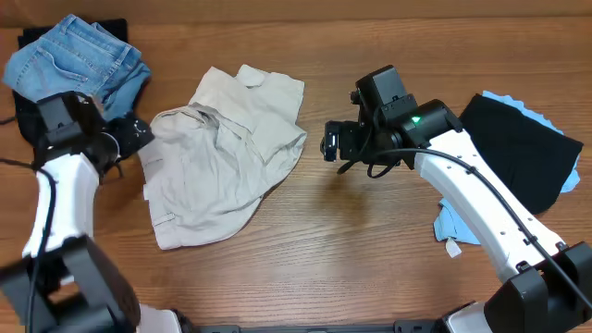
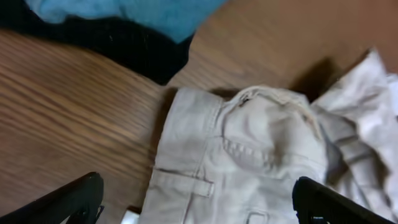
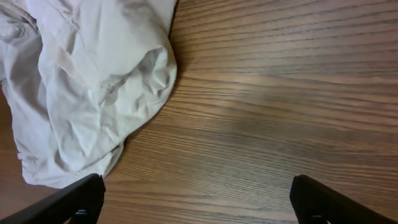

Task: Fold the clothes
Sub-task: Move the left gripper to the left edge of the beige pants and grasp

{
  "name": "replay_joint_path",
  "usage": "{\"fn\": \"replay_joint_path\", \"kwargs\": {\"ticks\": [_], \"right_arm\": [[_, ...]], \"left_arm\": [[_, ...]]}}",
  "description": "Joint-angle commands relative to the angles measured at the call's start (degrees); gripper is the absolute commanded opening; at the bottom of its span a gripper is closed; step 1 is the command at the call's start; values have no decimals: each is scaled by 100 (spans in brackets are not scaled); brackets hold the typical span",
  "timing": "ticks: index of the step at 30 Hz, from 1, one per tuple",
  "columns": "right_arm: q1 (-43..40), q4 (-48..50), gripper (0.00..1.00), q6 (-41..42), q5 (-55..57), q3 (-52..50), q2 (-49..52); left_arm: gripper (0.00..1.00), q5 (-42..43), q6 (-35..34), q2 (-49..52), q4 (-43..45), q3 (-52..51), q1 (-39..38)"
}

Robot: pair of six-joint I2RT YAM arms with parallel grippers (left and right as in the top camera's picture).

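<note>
Wood-grain worktop (image 1: 370,240) fills the overhead view, with the clothes (image 1: 227,157), a pair of pale beige trousers, lying crumpled near its middle. Their long axis is judged to run on a slant, from the near-left end to the far-right end. The left pincer (image 1: 141,137) is held just beside the left edge of the clothes, spread wide and empty. The right pincer (image 1: 331,143) is held off their right edge with a strip of bare wood between, likewise spread and empty, so the left arm is judged the nearer. From the left wrist, the clothes (image 2: 249,162) are found straight ahead of and beneath the left pincer (image 2: 199,211), and a seamed band with a belt loop (image 2: 202,186) is framed between the two wide-set fingers (image 2: 74,199). From the right wrist, only a rumpled edge of the clothes (image 3: 93,87) is shown, and the right pincer (image 3: 199,208) is placed clear of that edge, over bare wood alone. A first grasp is thus judged to turn on the left side of the clothes.
</note>
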Motion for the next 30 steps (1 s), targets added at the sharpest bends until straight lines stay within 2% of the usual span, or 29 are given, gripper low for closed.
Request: {"fn": "replay_joint_path", "kwargs": {"ticks": [1,8,11,15,17,18,20,25,30], "right_arm": [[-4,22,100,-15,-33,7,-57],[-4,-26,100,-15,-31,7,-57],[-4,11,100,-15,-33,7,-57],[-4,13,100,-15,-33,7,-57],[-4,11,100,-15,-33,7,-57],[-4,11,100,-15,-33,7,-57],[-4,11,100,-13,-33,7,-57],[-4,79,100,271,11,7,-57],[-4,328,100,409,-11,7,-57]], "left_arm": [[99,343,149,625,271,116,-44],[98,343,402,1384,682,114,-37],[86,509,492,1530,721,114,-63],[61,942,527,1532,787,114,-66],[45,938,527,1532,789,114,-68],[35,940,525,1532,787,114,-72],[4,1016,522,1523,776,116,-96],[4,1908,522,1176,754,216,-87],[4,2039,520,11,345,216,-164]]}}
